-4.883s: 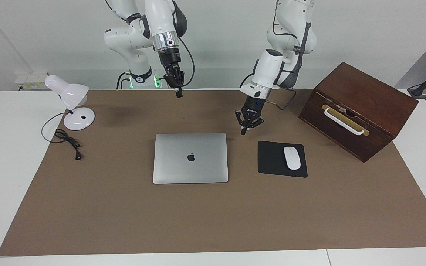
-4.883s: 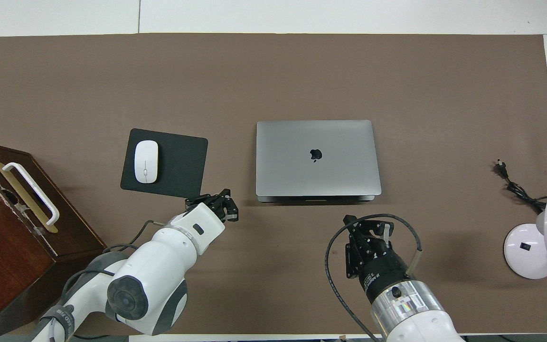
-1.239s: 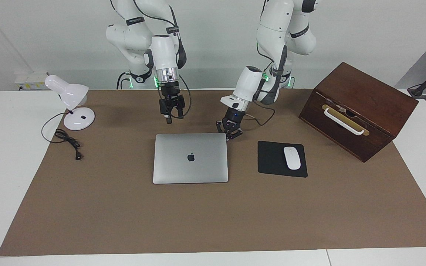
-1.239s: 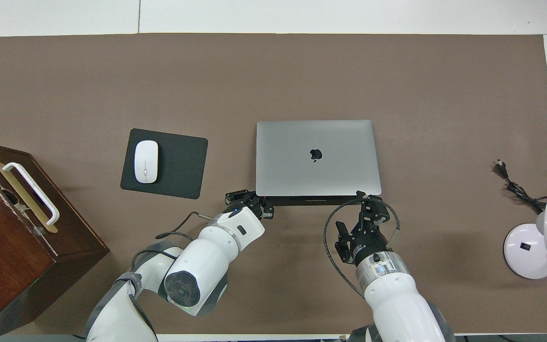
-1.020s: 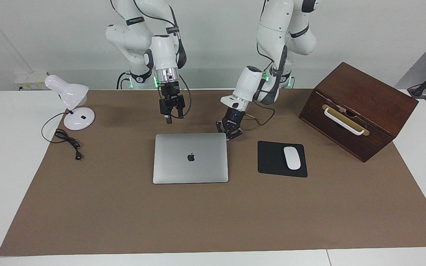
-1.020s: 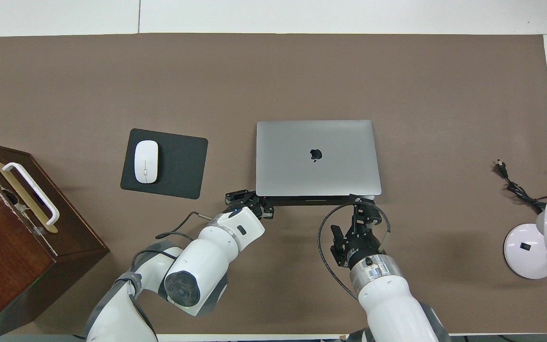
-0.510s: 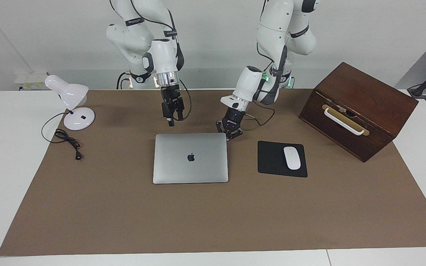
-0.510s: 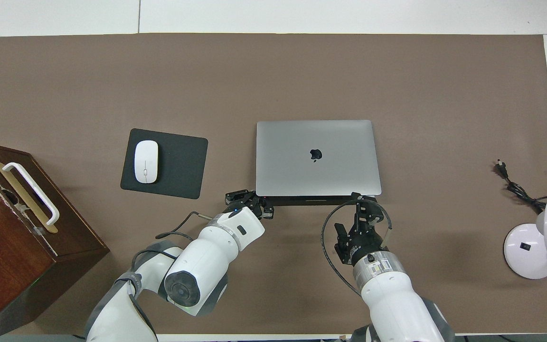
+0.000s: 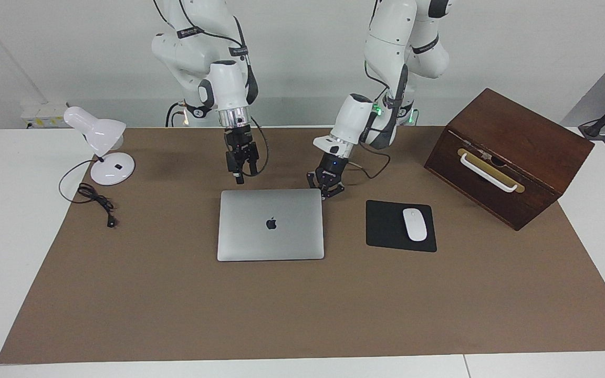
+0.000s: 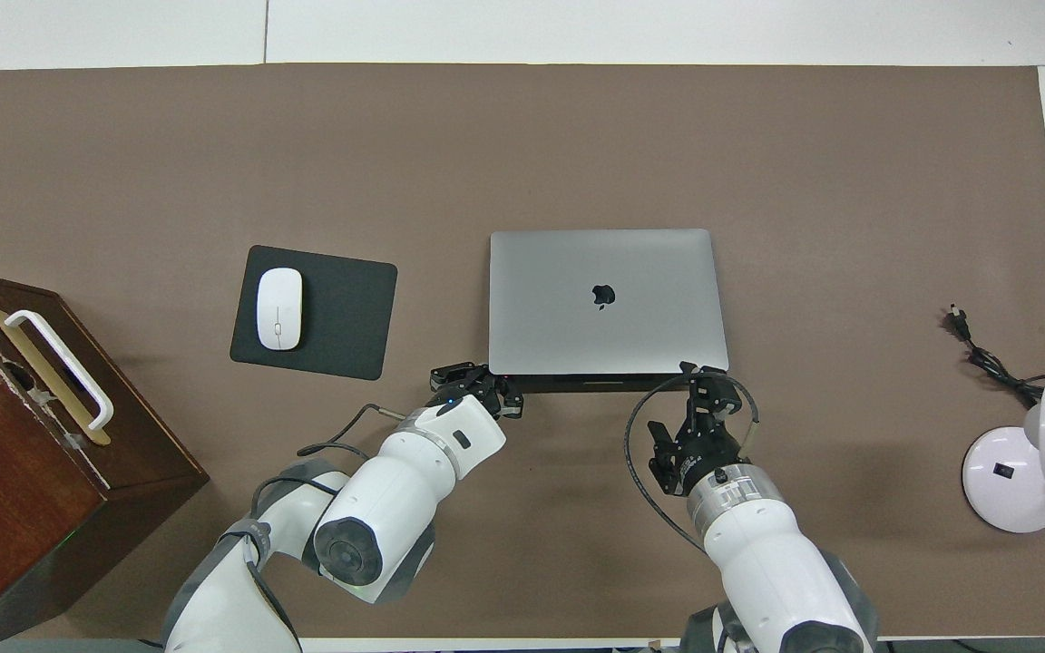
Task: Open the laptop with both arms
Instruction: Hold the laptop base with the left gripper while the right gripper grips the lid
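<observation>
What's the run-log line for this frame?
laptop: closed, flat | left gripper: at laptop's robot-side corner | right gripper: above same edge, not touching | phase: pre-lift

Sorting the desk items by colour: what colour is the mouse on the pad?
The mouse is white, on a black pad; the overhead view shows it best.

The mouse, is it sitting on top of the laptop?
No, the white mouse sits on the black mouse pad beside the closed laptop.

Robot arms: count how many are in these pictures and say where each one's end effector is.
2. The left end effector is at the laptop corner nearest the mouse pad. The right end effector hangs just above the corner toward the lamp.
</observation>
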### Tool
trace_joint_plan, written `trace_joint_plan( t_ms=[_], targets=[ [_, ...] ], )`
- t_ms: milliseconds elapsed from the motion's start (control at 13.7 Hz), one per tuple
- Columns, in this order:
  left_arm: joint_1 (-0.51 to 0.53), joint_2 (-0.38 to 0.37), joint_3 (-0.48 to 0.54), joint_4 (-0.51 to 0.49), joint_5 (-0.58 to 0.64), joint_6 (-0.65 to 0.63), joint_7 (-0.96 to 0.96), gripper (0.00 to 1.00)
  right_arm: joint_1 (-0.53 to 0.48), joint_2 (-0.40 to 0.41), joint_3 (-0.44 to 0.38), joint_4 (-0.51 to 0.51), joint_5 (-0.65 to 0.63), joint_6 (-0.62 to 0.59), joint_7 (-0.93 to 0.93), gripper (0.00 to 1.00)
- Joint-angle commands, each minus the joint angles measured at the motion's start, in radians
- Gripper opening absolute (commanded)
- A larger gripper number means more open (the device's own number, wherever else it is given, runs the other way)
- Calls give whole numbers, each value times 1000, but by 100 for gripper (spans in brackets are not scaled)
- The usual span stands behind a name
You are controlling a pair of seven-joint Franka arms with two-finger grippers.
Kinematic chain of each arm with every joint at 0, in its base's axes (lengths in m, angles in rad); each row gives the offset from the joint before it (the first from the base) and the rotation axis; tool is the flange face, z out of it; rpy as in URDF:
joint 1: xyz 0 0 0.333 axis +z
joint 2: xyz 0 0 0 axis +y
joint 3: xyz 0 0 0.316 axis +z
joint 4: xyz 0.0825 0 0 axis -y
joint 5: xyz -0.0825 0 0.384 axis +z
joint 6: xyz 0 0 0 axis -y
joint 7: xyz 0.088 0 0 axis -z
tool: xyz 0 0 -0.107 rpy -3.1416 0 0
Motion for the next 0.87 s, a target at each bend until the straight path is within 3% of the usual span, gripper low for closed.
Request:
trace_joint_plan(
  t_ms=[0, 802],
  targets=[
    [-12, 45, 7, 20, -17, 12, 18, 0, -41, 16, 13, -29, -38, 56, -13, 100],
    [-13, 45, 7, 18, -17, 12, 18, 0, -96, 57, 13, 0, -99, 59, -42, 100]
  ],
)
